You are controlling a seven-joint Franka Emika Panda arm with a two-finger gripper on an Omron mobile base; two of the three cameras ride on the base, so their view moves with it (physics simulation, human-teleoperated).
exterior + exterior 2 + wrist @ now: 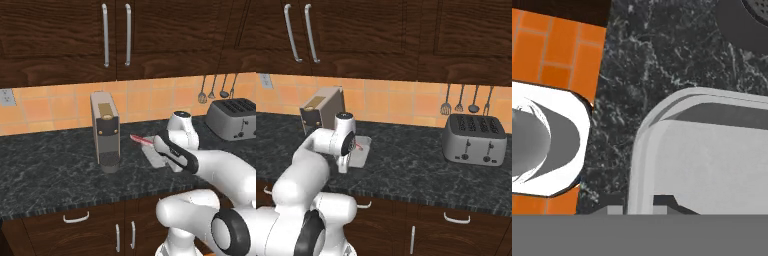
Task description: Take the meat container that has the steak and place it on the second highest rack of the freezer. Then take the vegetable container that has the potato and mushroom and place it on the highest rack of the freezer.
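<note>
The meat container (643, 150) is a light-grey straight-walled tub on the dark counter, beside the coffee machine. In the left base view the steak (140, 139), a thin red slab, sticks out of the tub (154, 158) at its far end. My gripper (637, 209) points down at the tub's near rim, its two tips on either side of the wall and shut on it. In the right base view the hand (342, 167) stands over the tub's (360, 156) front left edge. The freezer, its racks, and the vegetable container with potato and mushroom are out of view.
A grey coffee machine (105, 131) stands just left of the tub. A toaster (474, 140) sits far right on the counter, with utensils (459, 101) hanging on the tiled wall above it. Dark cabinets hang overhead.
</note>
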